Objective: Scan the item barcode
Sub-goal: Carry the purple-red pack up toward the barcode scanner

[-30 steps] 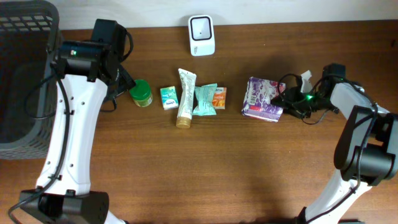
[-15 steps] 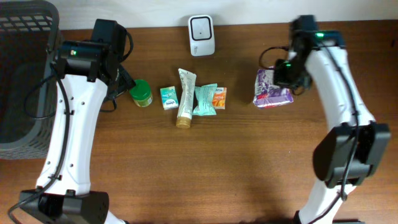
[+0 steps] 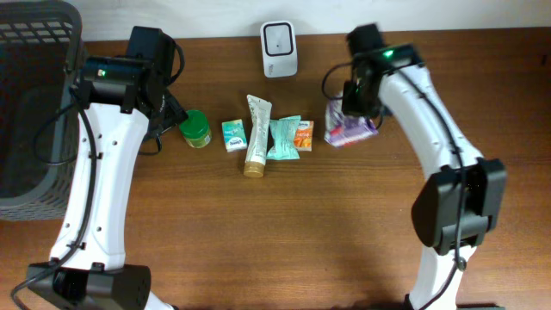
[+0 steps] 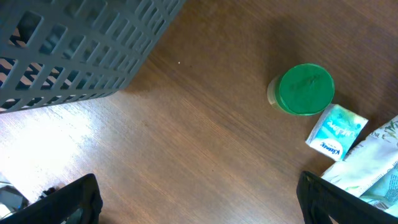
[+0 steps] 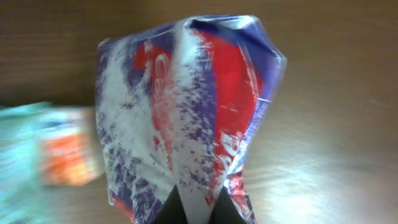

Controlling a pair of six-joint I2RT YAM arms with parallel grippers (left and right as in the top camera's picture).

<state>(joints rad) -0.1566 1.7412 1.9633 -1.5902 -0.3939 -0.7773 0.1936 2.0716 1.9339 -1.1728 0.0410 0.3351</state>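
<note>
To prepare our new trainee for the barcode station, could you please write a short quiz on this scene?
1. True or false: the right gripper is shut on the purple packet, near the white scanner.
2. Which item lies closest to the open left gripper? A) tube B) green-lidded jar C) orange sachet
3. On the table, what grey thing sits at the left end?
Key: 1 true; 2 B; 3 the basket.
</note>
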